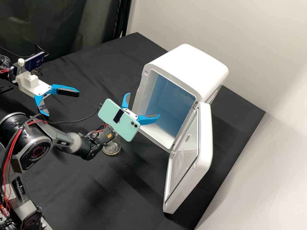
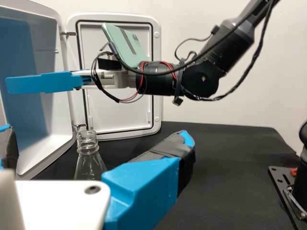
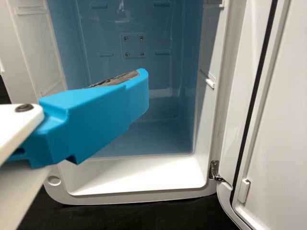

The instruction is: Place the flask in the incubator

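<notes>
Black bench (image 1: 96, 73) by a white wall (image 1: 255, 32), incubator (image 1: 192, 68) open near its right edge; left gripper (image 1: 63, 104), right gripper (image 1: 144, 104) both splayed wide.

Glossy plastic incubator (image 1: 188, 68) (matt bench (image 1: 105, 67))

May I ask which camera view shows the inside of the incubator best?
The right wrist view: it looks straight into the incubator, showing back wall and floor. The high view shows the chamber aslant, the right gripper at its mouth. The left wrist view catches one blue inner wall and the open door.
</notes>
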`<state>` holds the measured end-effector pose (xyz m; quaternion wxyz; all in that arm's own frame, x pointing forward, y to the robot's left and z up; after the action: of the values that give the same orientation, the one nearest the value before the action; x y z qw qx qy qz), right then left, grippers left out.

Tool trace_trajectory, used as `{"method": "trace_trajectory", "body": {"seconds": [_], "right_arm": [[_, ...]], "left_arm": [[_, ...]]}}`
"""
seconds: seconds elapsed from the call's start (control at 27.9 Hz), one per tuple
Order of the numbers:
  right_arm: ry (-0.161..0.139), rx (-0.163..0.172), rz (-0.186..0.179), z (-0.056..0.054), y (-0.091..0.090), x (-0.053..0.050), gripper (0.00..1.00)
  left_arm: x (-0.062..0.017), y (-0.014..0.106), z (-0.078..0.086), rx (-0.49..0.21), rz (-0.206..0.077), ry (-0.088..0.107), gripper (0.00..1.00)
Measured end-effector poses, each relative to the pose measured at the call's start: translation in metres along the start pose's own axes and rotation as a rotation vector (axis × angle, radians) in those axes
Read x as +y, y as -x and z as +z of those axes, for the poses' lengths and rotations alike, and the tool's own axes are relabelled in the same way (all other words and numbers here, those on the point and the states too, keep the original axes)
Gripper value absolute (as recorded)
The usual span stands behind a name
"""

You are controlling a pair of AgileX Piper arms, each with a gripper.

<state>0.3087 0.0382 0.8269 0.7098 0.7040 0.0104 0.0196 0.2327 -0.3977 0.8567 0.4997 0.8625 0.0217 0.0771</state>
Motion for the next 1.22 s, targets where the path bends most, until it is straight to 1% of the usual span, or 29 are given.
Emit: {"method": "trace_trajectory", "body": {"seconds": [0.07, 0.14, 0.47, 0.57, 0.61, 0.68, 0.75, 0.82, 0.93, 0.97, 1.04, 1.11, 1.22], "right_arm": [[0.0, 0.0, 0.0, 0.0, 0.0, 0.0, 1.0], [0.0, 0.0, 0.0, 0.0, 0.0, 0.0, 1.0], [0.0, 0.0, 0.0, 0.0, 0.0, 0.0, 1.0], [-0.001, 0.01, 0.009, 0.002, 0.006, -0.002, 1.0], [-0.001, 0.008, 0.007, 0.003, 0.009, -0.004, 1.0], [0.002, 0.009, 0.009, 0.005, 0.018, -0.004, 1.0], [0.002, 0.015, 0.022, 0.005, 0.026, -0.003, 1.0], [0.006, 0.031, 0.036, 0.006, 0.032, -0.002, 1.0], [0.017, 0.06, 0.041, 0.006, 0.041, -0.003, 1.0], [0.02, 0.063, 0.035, 0.008, 0.046, -0.006, 1.0], [0.023, 0.067, 0.022, 0.01, 0.051, -0.009, 1.0], [0.027, 0.058, -0.005, 0.013, 0.056, -0.014, 1.0], [0.039, 0.058, -0.044, 0.013, 0.062, -0.024, 1.0]], "left_arm": [[-0.0002, 0.0, 0.001, -0.006, -0.002, -0.001, 1.0], [-0.0003, 0.0, 0.0, -0.013, -0.005, -0.008, 1.0], [-0.0018, 0.003, -0.005, 0.013, -0.011, -0.003, 1.0], [-0.0017, 0.003, -0.005, 0.015, -0.011, -0.003, 1.0], [-0.0017, 0.003, -0.005, 0.015, -0.011, -0.003, 1.0], [-0.0017, 0.003, -0.005, 0.015, -0.011, -0.003, 1.0], [-0.0016, 0.004, -0.006, 0.016, -0.01, 0.001, 1.0], [-0.0013, 0.004, -0.007, 0.02, -0.009, 0.005, 1.0], [-0.0008, 0.004, -0.009, 0.03, -0.007, 0.007, 1.0], [-0.0005, 0.004, -0.01, 0.034, -0.005, 0.007, 1.0], [-0.0004, 0.004, -0.01, 0.035, -0.005, 0.011, 1.0], [-0.0008, 0.004, -0.01, 0.036, -0.007, 0.012, 1.0], [-0.0008, 0.004, -0.01, 0.036, -0.007, 0.012, 1.0]]}}
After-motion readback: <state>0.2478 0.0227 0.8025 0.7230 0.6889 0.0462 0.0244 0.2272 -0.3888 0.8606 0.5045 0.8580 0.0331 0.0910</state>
